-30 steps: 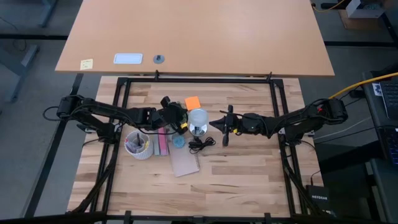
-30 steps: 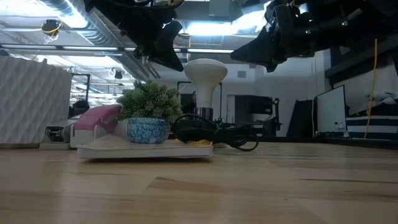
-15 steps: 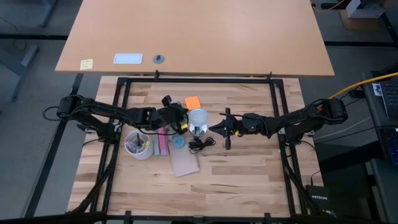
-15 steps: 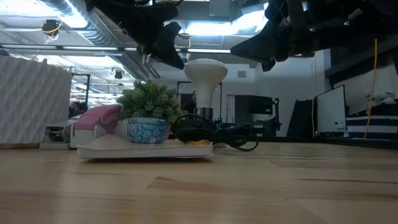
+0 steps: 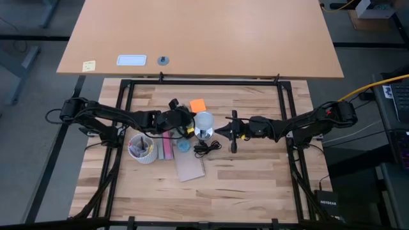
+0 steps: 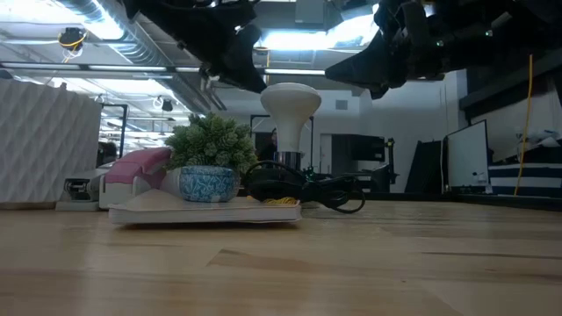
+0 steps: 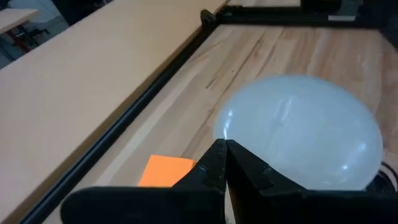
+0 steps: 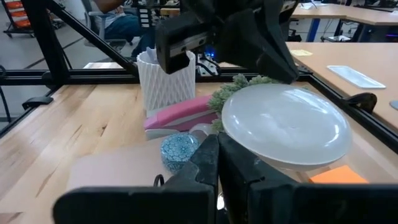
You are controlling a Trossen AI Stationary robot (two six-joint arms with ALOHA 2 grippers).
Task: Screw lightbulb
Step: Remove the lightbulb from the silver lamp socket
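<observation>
The lightbulb (image 5: 203,119) stands upright, frosted globe up, with its neck in the shiny silver socket (image 5: 204,133). It also shows in the low view (image 6: 290,104), the left wrist view (image 7: 305,137) and the right wrist view (image 8: 286,127). My left gripper (image 5: 188,122) is shut and hovers level at the globe's left side; its tips (image 7: 222,146) are right at the globe's edge. My right gripper (image 5: 218,130) is shut and hovers level just right of the globe (image 8: 214,142), a small gap away. My left gripper's shut fingertips (image 7: 214,155) stand against the left edge of the bulb's globe (image 7: 227,127), coming level from the table's left. I cannot tell whether they touch it. The bulb stands upright in the socket.
Around the socket lie a coiled black cord (image 5: 206,148), a small plant, a round blue container (image 5: 184,145), a pink case (image 5: 167,148), a white pen cup (image 5: 142,149), a brown notebook (image 5: 190,167) and an orange note (image 5: 197,105). A black frame (image 5: 204,82) borders the table.
My left gripper has edged toward the table's right, closer to the bulb's globe, still shut. My right gripper has shifted slightly beside the bulb. The bulb has stayed upright in the socket.
</observation>
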